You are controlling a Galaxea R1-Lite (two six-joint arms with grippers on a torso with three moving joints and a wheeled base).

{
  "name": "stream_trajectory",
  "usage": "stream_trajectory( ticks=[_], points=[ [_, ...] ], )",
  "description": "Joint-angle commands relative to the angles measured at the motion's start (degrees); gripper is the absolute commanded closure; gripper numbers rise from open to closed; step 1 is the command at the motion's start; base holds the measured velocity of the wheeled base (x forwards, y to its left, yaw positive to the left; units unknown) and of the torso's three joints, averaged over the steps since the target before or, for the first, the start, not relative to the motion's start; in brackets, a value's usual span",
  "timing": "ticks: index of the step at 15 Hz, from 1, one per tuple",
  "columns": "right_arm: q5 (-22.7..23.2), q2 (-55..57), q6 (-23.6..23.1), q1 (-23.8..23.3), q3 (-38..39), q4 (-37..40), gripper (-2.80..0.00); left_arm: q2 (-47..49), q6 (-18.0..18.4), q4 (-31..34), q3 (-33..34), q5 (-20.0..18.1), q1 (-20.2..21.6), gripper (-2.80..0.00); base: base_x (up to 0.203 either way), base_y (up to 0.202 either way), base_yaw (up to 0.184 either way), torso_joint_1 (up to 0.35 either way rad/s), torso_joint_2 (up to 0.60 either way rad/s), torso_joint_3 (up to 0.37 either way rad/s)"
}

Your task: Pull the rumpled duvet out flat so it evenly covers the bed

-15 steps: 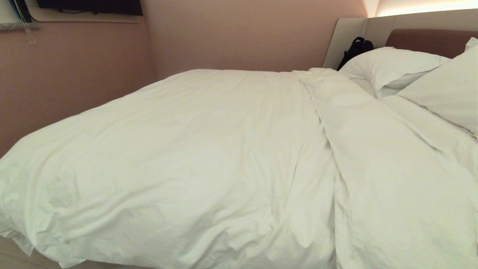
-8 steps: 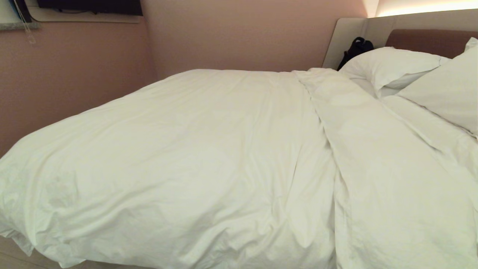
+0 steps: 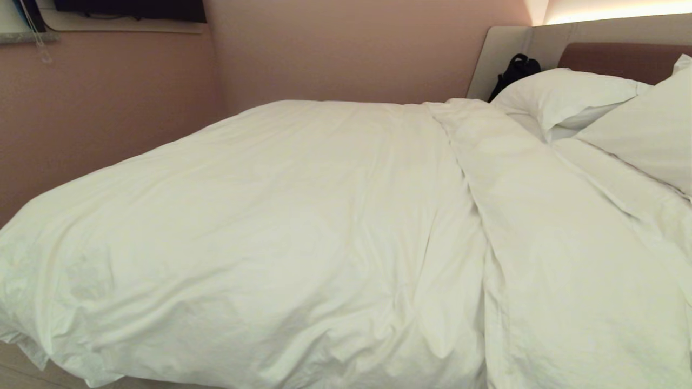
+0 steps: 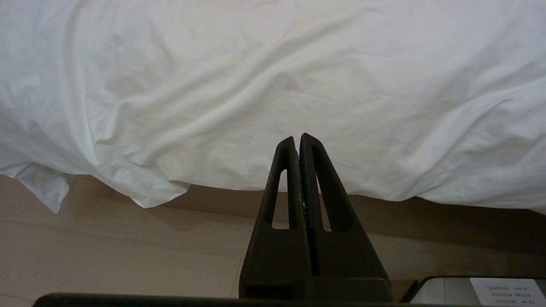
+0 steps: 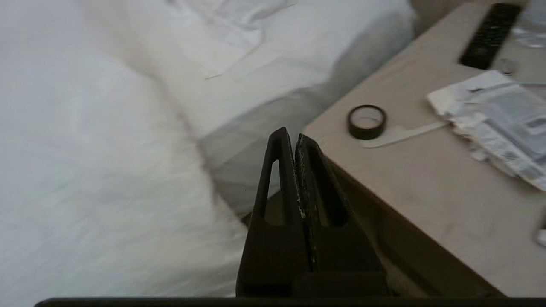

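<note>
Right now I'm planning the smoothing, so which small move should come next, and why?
Probably bring the right tool over to the long ridge in the duvet near the pillows and open it. Both tools are shut and empty, the left tool parked by the hanging edge, and that fold is the plainest unevenness.

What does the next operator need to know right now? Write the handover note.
Left gripper: shut, empty, parked low, facing the duvet's hanging edge.
Right gripper: shut, empty, by the nightstand at the bedside.
Duvet covers most of the bed, short of the pillows.
Done: mostly spread.
Left: a long ridge and rumpled near corner to pull flat.
</note>
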Motion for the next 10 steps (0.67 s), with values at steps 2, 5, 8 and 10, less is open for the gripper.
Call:
stream_trajectory(
  ticks=[2,5,8,10],
  points=[
    [-7.67,0.14,-0.50,-2.39,2.42,-3.46,0.00,0.00,0.01,0.03,0.01,-0.02,0.02,0.00,0.000,0.000,0.000,0.000,0.00,0.000],
    [-4.86,0.22,-2.70,-2.39,2.18,-6.55,0.00,0.00,0.01,0.03,0.01,-0.02,0.02,0.00,0.000,0.000,0.000,0.000,0.00,0.000],
    [17.04,0.05,-6.35,0.87,1.43,-11.75,0.00,0.00,0.01,0.03,0.01,-0.02,0.02,0.00,0.000,0.000,0.000,0.000,0.00,0.000],
    [34.63,-0.04,-14.17,2.74,0.06,-14.83,0.00,0.00,0.01,0.03,0.01,-0.02,0.02,0.00,0.000,0.000,0.000,0.000,0.00,0.000]
  ],
)
